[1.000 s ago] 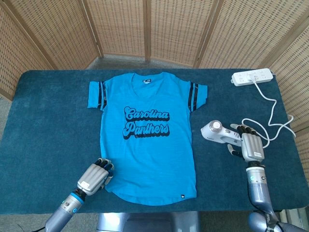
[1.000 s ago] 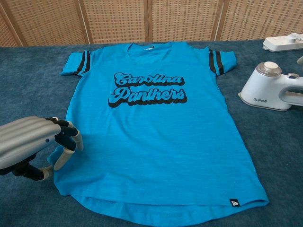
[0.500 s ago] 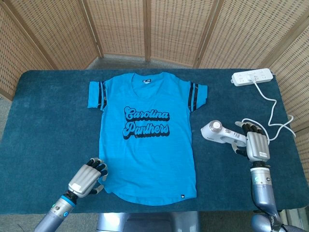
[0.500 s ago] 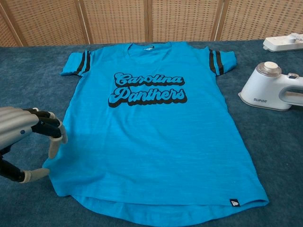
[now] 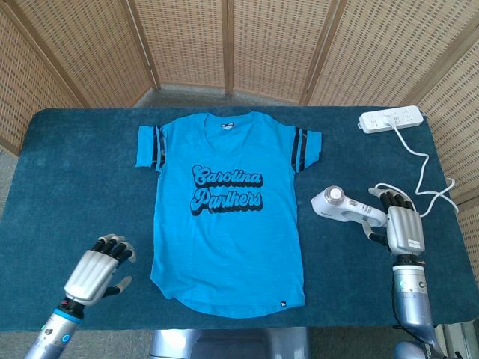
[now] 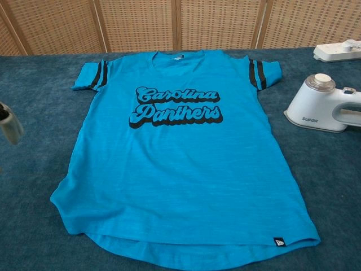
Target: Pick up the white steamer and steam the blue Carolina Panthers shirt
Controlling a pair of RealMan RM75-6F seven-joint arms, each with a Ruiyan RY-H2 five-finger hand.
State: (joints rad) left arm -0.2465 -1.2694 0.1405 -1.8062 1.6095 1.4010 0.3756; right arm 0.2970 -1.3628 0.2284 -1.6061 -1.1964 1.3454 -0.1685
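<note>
1. Wicker screens (image 5: 247,45) back a table (image 5: 75,172) draped in dark blue cloth.
2. One blue Carolina Panthers shirt (image 5: 228,217) lies flat at centre. One white steamer (image 5: 340,206) rests just to its right, its handle at the right hand (image 5: 400,224), whose fingers reach over it; a firm grasp cannot be confirmed.
3. The left hand (image 5: 97,269) hovers off the hem, fingers loosely spread, holding nothing.
4. Risk: the one cord (image 5: 426,176), running to the one power strip (image 5: 391,120), could snag a lift, or a loose grasp could drop the steamer.

The blue shirt (image 5: 227,211) is spread flat, front up, in the middle of the worktop, collar toward the far edge, "Carolina Panthers" in black script across the chest, dark stripes on both sleeves. The white steamer (image 5: 340,206) lies toward the right edge, just off the shirt's side.
</note>
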